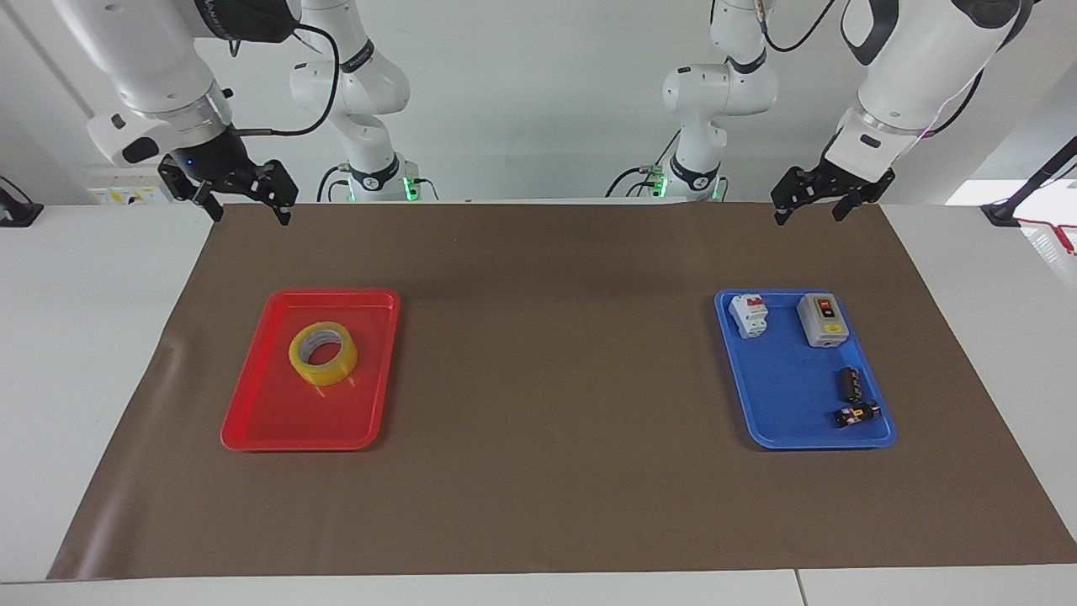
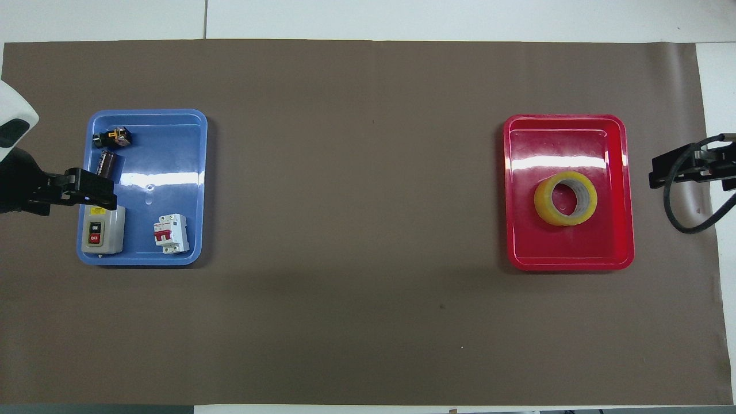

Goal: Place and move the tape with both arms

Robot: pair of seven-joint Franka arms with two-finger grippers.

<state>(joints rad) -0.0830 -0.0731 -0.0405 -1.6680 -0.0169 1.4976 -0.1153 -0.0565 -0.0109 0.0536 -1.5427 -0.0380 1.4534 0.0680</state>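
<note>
The tape (image 1: 323,353), a yellow translucent ring, lies flat in a red tray (image 1: 278,421) at the right arm's end of the table; from overhead the tape (image 2: 566,198) sits in the red tray (image 2: 569,256). My right gripper (image 1: 251,215) hangs open and empty, high over the brown mat's edge, apart from the tape. My left gripper (image 1: 808,217) hangs open and empty, high over the mat at the left arm's end. In the overhead view one of its fingers (image 2: 95,194) covers the blue tray's rim.
A blue tray (image 1: 778,404) at the left arm's end holds a white breaker (image 1: 748,314), a grey switch box (image 1: 821,320) and two small black cylindrical parts (image 1: 851,383). A brown mat (image 1: 547,379) covers the table. Two smaller arms with green-lit bases (image 1: 379,181) stand at the robots' edge.
</note>
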